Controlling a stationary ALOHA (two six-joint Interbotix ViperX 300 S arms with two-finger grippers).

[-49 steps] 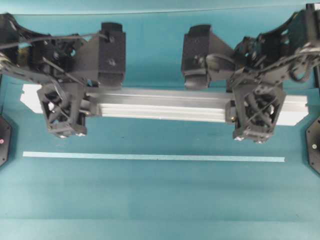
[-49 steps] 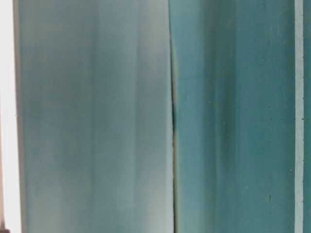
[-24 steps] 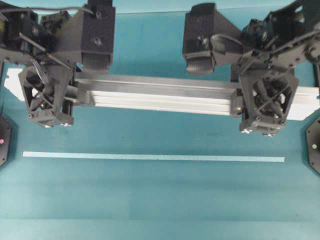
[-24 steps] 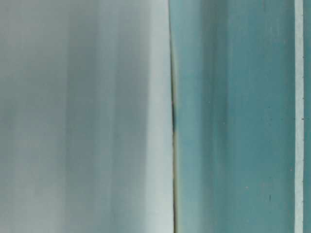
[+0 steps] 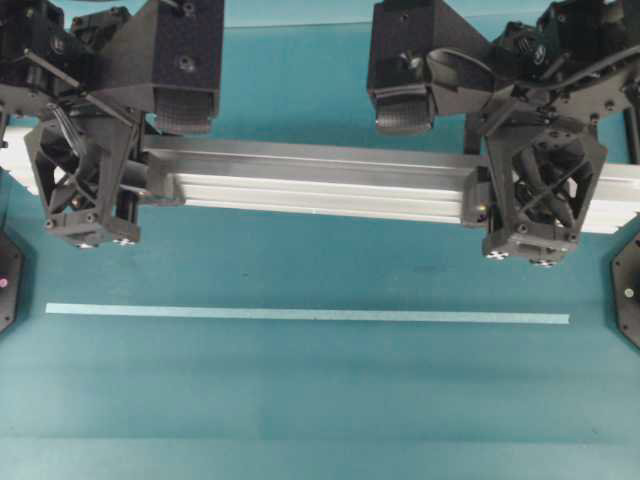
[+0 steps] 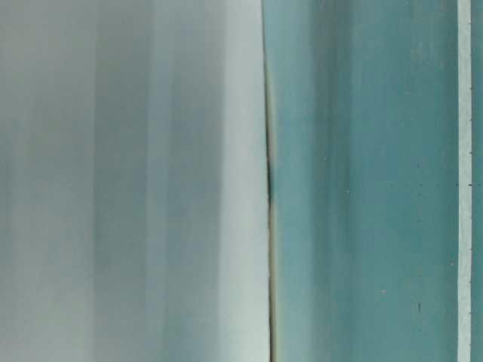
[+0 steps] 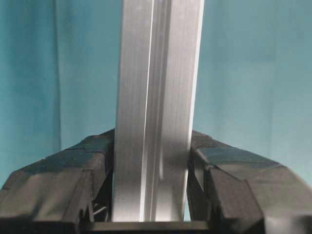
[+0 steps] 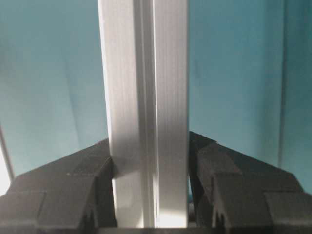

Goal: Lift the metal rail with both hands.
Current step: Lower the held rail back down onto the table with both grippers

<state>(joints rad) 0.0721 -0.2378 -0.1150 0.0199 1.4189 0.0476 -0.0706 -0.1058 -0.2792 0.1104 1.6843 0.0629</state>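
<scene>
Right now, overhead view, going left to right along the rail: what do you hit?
left gripper clamped near the metal rail's left end → bare middle of the metal rail → right gripper clamped near its right end.

A thin pale tape strip (image 5: 307,315) lies flat on the teal table (image 5: 320,400), parallel to its near edge, spanning most of the width.

rail (image 5: 320,180): silver, lengthwise grooves
left gripper (image 5: 85,185): black, lattice pattern
right gripper (image 5: 540,200): black, lattice pattern
tape strip (image 5: 300,314), below rail in the overhead view: pale, plain
table (image 5: 300,400): teal, plain
</scene>
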